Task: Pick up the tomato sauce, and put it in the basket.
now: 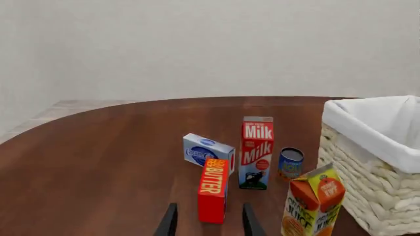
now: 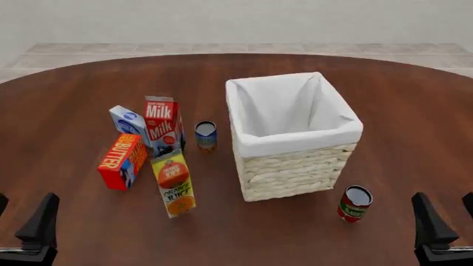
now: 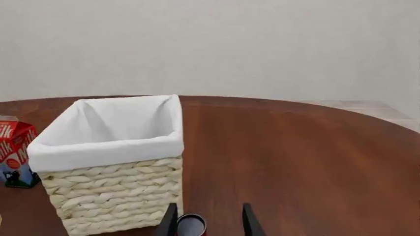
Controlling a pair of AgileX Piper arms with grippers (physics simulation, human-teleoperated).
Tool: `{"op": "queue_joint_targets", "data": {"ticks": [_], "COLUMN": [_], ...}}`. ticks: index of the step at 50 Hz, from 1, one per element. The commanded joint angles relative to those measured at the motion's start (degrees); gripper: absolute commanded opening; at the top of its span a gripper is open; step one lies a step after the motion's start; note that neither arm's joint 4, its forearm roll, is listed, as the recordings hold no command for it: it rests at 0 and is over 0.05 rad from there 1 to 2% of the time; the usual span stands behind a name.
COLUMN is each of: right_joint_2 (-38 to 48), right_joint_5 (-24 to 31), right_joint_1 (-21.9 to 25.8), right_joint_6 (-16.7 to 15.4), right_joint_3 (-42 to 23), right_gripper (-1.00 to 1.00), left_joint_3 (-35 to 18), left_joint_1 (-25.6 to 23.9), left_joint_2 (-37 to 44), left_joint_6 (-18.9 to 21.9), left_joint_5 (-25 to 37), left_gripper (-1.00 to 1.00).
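The right pincer [image 3: 208, 219] stands open with nothing between its two dark fingers, low over the worktop [image 2: 414, 127] at the near right corner of the front view; in its wrist view the silver top of the tomato sauce [image 3: 191, 225] shows just ahead of the finger gap, not touched by either finger. In the front view that small red-labelled can [image 2: 355, 203] stands upright on the worktop near the front right corner of the basket [image 2: 296, 166], apart from it and between the basket and the right pincer [image 2: 442, 227]. The basket, pale woven wicker with a white cloth lining folded over its rim, sits near the middle of the round dark wooden worktop. The left pincer [image 1: 208, 221] is also open and holds nothing, low at the near left corner [image 2: 26, 221]. Ahead of it lies a red butter box [image 1: 213, 191] on its long side, with a blue and white box [image 1: 208, 150] behind it, a milk carton [image 1: 256, 152] upright beside those, and an orange juice carton [image 1: 313, 202] tilted, nearer the basket. A blue-and-orange labelled can [image 2: 205, 136] stands upright between the milk carton and the basket's left wall, touching neither.
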Motion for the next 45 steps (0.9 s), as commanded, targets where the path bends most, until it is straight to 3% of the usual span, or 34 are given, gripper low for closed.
{"op": "queue_joint_targets", "data": {"ticks": [1, 31, 34, 39, 45], "right_joint_2": [-0.5, 1.2, 9.7, 12.7, 22.4], "right_joint_5": [0.5, -1.2, -6.2, -2.6, 0.1], "right_joint_1": [-0.4, 0.1, 0.8, 2.1, 4.7], "right_joint_6": [0.1, 0.1, -1.5, 2.0, 2.5], "right_joint_3": [-0.2, 0.0, 0.0, -5.1, -11.7], "right_gripper": [1.0, 1.0, 1.0, 1.0, 1.0], "left_joint_3": [0.0, 0.0, 0.0, 0.0, 0.0], "left_joint_1": [-0.3, 0.4, 0.4, 0.4, 0.4], "left_joint_2": [0.0, 0.2, 0.1, 0.1, 0.0], "left_joint_6": [0.0, -0.2, 0.0, 0.0, 0.2], "left_joint_5": [0.1, 0.1, 0.1, 0.1, -0.1], "left_gripper": [1.0, 1.0, 1.0, 1.0, 1.0]}}
